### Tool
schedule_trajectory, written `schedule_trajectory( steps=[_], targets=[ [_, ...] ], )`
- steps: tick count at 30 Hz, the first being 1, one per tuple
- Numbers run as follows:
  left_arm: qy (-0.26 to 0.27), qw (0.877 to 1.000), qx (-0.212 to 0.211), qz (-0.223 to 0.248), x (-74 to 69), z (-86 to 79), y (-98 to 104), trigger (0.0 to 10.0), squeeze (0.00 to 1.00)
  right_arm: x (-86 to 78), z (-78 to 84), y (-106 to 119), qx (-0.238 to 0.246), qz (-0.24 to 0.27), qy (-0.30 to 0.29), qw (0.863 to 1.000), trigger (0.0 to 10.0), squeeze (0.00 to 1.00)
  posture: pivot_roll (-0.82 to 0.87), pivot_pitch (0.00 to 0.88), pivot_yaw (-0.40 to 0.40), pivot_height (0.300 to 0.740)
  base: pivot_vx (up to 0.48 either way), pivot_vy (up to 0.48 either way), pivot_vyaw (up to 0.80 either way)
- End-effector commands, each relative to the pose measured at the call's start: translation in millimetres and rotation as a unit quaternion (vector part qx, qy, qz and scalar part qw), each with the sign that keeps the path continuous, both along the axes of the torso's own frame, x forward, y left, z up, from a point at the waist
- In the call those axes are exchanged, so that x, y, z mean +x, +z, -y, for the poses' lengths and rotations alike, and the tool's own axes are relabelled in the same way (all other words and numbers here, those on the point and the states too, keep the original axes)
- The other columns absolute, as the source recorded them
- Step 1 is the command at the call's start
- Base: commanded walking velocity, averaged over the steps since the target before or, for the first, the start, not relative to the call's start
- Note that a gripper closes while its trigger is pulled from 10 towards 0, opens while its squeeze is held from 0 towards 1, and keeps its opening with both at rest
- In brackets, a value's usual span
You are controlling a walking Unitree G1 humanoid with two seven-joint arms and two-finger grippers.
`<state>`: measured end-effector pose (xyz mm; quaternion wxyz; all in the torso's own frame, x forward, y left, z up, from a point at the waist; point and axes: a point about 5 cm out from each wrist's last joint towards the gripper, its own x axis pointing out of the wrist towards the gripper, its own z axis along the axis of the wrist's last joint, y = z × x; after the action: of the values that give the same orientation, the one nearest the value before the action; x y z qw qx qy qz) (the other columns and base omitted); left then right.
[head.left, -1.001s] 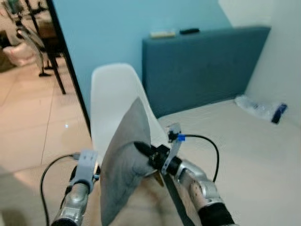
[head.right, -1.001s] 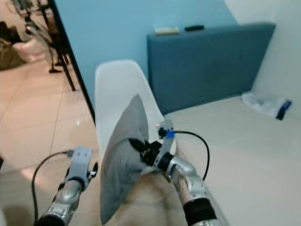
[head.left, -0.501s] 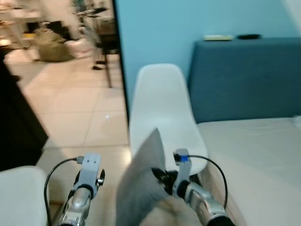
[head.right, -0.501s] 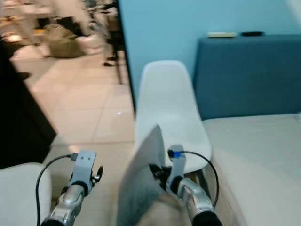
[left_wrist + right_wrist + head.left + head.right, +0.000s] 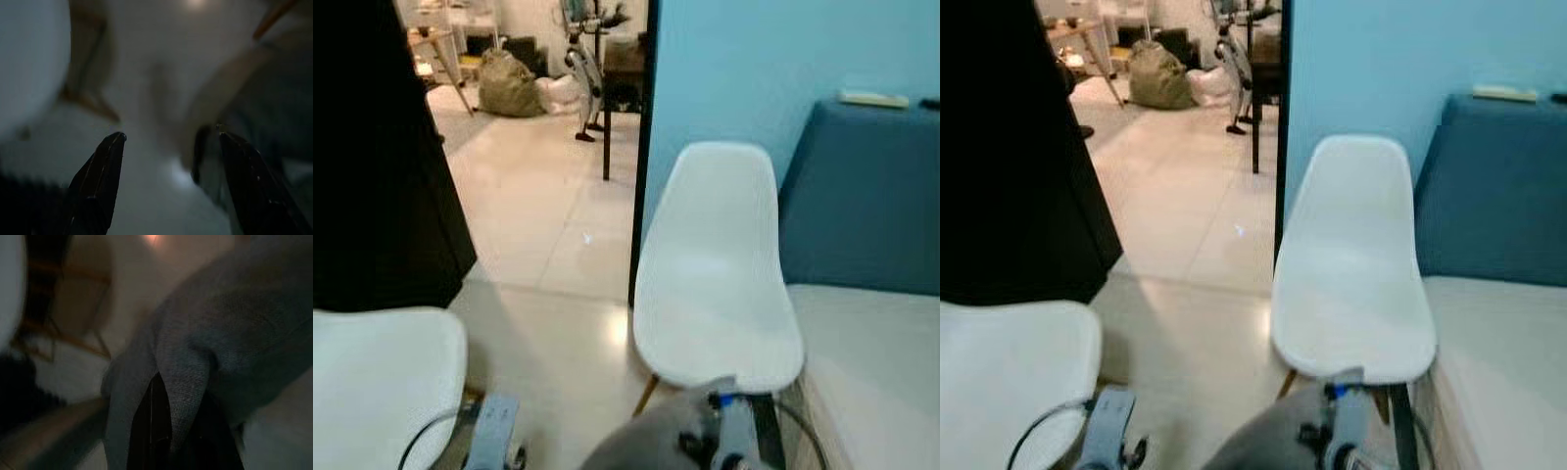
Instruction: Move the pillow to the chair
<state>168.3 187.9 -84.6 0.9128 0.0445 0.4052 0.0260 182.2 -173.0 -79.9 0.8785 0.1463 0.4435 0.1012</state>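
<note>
1. Where its two black fingers [image 5: 155,431] meet, the right claw [image 5: 168,440] is clamped on a fold of the grey pillow [image 5: 230,333], which drapes over and around the fingertips.
2. Seen from the head, the pillow [image 5: 1268,446] sits low between the arms, just short of the white chair [image 5: 1356,294].
3. Beside it, the left claw [image 5: 168,152] hangs over the floor [image 5: 548,245], fingers [image 5: 100,176] apart and empty.
4. Another white chair [image 5: 382,377] stands left; a bed [image 5: 881,372] lies right.

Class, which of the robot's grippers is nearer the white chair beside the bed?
Right. The right gripper, clamping the grey pillow, sits just below the white chair seat's front edge; the left gripper is off to its left.
</note>
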Motion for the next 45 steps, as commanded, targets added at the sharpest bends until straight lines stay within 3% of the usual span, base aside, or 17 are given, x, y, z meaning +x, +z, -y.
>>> schedule_trajectory(
  steps=[1,10,24,27,30,31,32,35,36,37,38,40,43,45],
  targets=[
    [0.016,0.999,-0.008,-0.050,-21.7,-2.4,-10.8,10.0,0.00,-14.0,-0.7,-7.9,-0.013,-0.033,0.006,0.999,10.0,0.00,0.04,0.000,-0.019,0.740,0.000,0.000,0.80],
    [0.033,0.993,-0.009,-0.116,-49.8,-10.4,-21.4,10.0,0.00,-44.1,2.2,-21.5,-0.042,-0.096,0.013,0.994,10.0,0.00,0.04,0.000,-0.010,0.740,0.000,0.000,0.80],
    [0.023,0.990,0.001,-0.138,-54.1,-19.3,-22.1,10.0,0.00,-34.6,-2.7,-18.6,-0.040,-0.077,0.006,0.996,10.0,0.00,0.05,0.000,0.003,0.740,0.000,0.000,0.80],
    [0.020,0.990,0.001,-0.141,-55.3,-19.3,-22.5,10.0,0.00,-24.7,-5.4,-14.6,-0.033,-0.053,0.001,0.998,10.0,0.00,0.05,0.000,0.004,0.740,0.000,0.000,0.80],
    [0.018,0.990,0.000,-0.142,-55.6,-19.1,-22.6,10.0,0.00,7.3,-10.7,0.8,-0.010,0.012,-0.006,1.000,10.0,0.00,0.05,0.000,0.007,0.740,0.000,0.000,0.80],
    [0.018,0.990,0.000,-0.142,-55.6,-19.1,-22.6,10.0,0.00,7.3,-10.7,0.8,-0.010,0.012,-0.006,1.000,10.0,0.00,0.05,0.000,0.007,0.740,0.000,0.000,0.80],
    [0.017,0.990,-0.001,-0.142,-55.5,-19.1,-22.5,10.0,0.00,17.4,-12.9,6.4,-0.001,0.031,-0.006,0.999,10.0,0.00,0.05,0.000,0.008,0.740,0.000,0.000,0.80],
    [0.017,0.991,-0.004,-0.136,-51.1,-17.4,-21.5,10.0,0.00,65.3,-24.1,39.6,0.037,0.132,0.015,0.990,10.0,0.00,0.05,0.000,0.007,0.740,0.000,0.000,0.80],
    [0.017,0.991,-0.004,-0.136,-51.1,-17.4,-21.5,10.0,0.00,65.3,-24.1,39.6,0.037,0.132,0.015,0.990,10.0,0.00,0.05,0.000,0.007,0.740,0.000,0.000,0.80],
    [0.018,0.991,-0.005,-0.134,-49.6,-17.0,-21.1,10.0,0.00,75.5,-27.0,48.3,0.045,0.156,0.023,0.987,10.0,0.00,0.05,0.000,0.008,0.740,0.000,0.000,0.80],
    [0.020,0.992,-0.008,-0.124,-43.3,-15.4,-19.4,10.0,0.00,98.8,-35.5,70.5,0.058,0.212,0.043,0.975,10.0,0.00,0.05,0.000,0.005,0.740,0.000,0.000,0.79],
    [0.020,0.993,-0.009,-0.119,-40.4,-14.6,-18.6,10.0,0.00,106.7,-38.8,78.9,0.062,0.231,0.048,0.970,10.0,0.00,0.05,0.000,0.005,0.740,0.000,0.000,0.79],
    [0.014,0.996,-0.016,-0.086,-20.5,-8.5,-12.2,10.0,0.00,137.9,-57.3,119.6,0.087,0.320,0.073,0.941,10.0,0.00,0.05,0.000,0.004,0.740,0.000,0.000,0.80],
    [0.012,0.997,-0.017,-0.077,-15.4,-6.9,-10.4,10.0,0.00,143.5,-61.9,128.9,0.096,0.339,0.078,0.933,10.0,0.00,0.05,0.000,0.002,0.740,0.000,0.000,0.79]
  ],
)
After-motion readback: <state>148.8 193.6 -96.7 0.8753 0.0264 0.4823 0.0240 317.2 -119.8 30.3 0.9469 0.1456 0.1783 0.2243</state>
